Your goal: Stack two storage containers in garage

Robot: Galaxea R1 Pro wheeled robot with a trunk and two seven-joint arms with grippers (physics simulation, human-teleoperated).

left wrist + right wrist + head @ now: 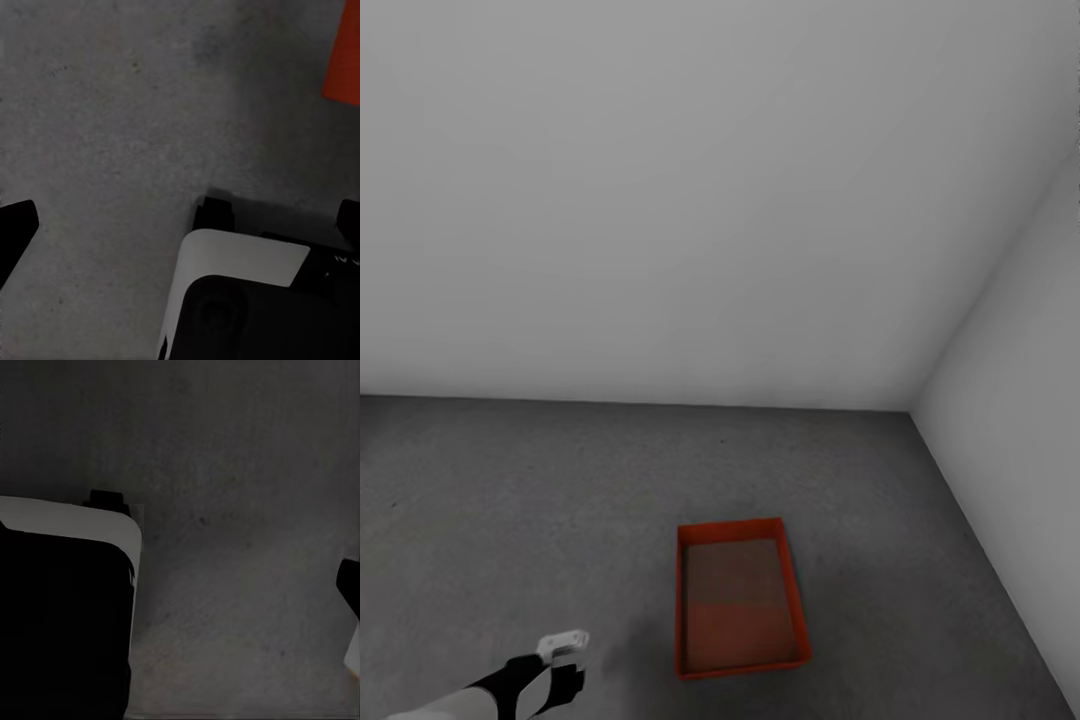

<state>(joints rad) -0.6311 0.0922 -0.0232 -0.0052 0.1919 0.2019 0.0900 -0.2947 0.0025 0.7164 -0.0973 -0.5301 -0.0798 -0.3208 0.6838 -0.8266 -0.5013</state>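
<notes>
Left jaws: spread wide apart, nothing between them, bare concrete under them in the left wrist view; left gripper low over the floor, just beside the storage container on its long side, not touching. Right jaws: state not readable; right wrist view too dark, showing the gripper body, a dark edge at the far side and grey concrete, nothing evidently held. Container itself: one orange-red rectangular bin, upright, open top, empty, flat on the garage floor, near the corner where the two pale walls meet but well apart from either. An orange corner of it also at the edge of the left wrist view. Handling, as a judgement: thin walls, likely light and fairly stiff, some flex at the rim under a hard pinch; smooth sides probably slippery. Best hold probably over a long wall, one finger inside and one outside, near mid-length to avoid tipping. As the bottom of a stack, open top wide enough to take an identical bin squarely. Surface: dark grey matte concrete, slightly mottled, level. Room: plain pale grey walls, bare.
</notes>
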